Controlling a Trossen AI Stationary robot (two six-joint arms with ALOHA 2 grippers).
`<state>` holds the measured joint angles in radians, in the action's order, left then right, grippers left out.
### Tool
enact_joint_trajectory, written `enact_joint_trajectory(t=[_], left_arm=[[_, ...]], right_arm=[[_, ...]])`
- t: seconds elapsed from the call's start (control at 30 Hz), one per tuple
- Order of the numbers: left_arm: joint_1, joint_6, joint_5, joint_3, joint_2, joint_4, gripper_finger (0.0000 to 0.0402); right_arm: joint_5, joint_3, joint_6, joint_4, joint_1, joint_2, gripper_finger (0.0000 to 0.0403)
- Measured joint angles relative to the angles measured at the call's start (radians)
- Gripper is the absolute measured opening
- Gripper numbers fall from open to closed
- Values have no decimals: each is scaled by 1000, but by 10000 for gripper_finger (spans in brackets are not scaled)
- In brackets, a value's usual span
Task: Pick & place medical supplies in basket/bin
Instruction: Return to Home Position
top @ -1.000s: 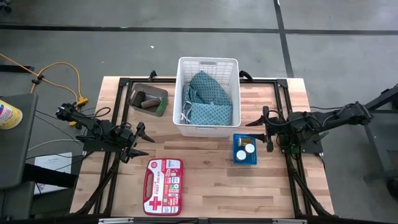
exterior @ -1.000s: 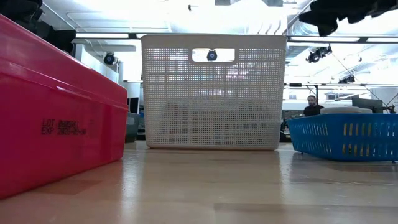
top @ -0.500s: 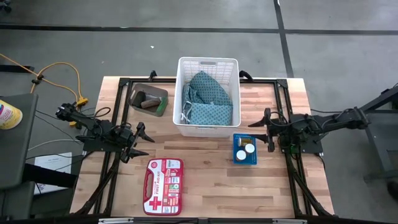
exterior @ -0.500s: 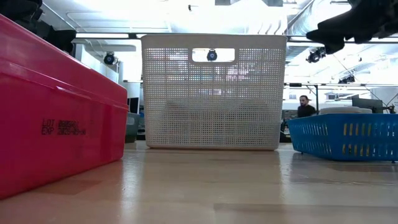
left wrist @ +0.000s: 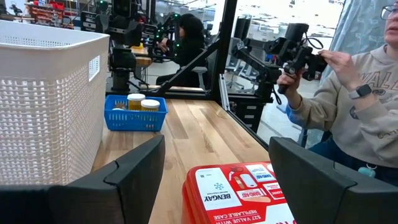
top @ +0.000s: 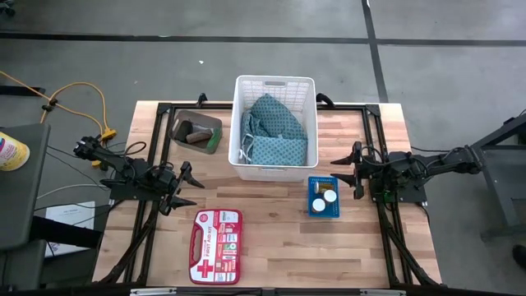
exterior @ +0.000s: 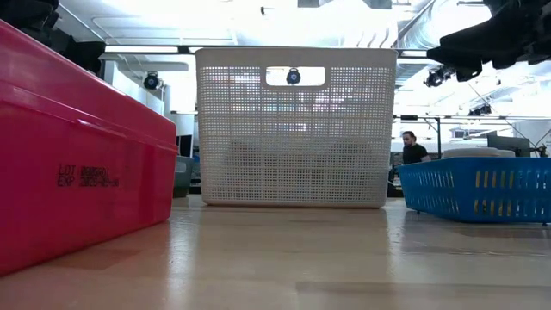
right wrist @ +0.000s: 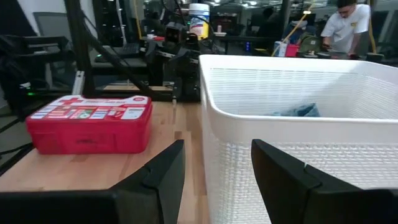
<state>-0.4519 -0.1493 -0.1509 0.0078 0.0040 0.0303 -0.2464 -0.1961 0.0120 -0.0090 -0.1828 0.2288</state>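
At the table's left edge the left gripper (top: 186, 187) is hovering with its fingers spread apart, holding nothing. Beyond it, toward the far-left corner, the bin (top: 176, 123) is sitting on the wood. It is holding small brown and black rolls (top: 192, 131), with a green piece (top: 213, 141) lying against its right wall. Near the front edge a red first aid kit (top: 216, 246) is lying flat. At the middle of the far edge the basket (top: 275, 80) is standing, and two teal patterned cloths (top: 278, 127) are lying bunched inside it, covering most of its floor. Just in front of the basket's right corner a small blue tray (top: 311, 197) is sitting, carrying a bottle lying on its side and two white-capped bottles (top: 329, 196) that are standing upright; in the left wrist view their bodies are showing orange. Just right of the tray the right gripper (top: 352, 171) is hanging above the table's right side, pointing toward the basket. Its fingers are partly open and gripping nothing.
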Motion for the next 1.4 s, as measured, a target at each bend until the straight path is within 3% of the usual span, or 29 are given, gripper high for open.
enact_joint_trajectory(t=[0.63,1.4], left_arm=[[0,0,3,0,0,0,281],[0,0,-2,0,0,0,281]], right_arm=[[204,122,-79,66,200,-62,172],[221,133,-139,-20,231,-62,172]])
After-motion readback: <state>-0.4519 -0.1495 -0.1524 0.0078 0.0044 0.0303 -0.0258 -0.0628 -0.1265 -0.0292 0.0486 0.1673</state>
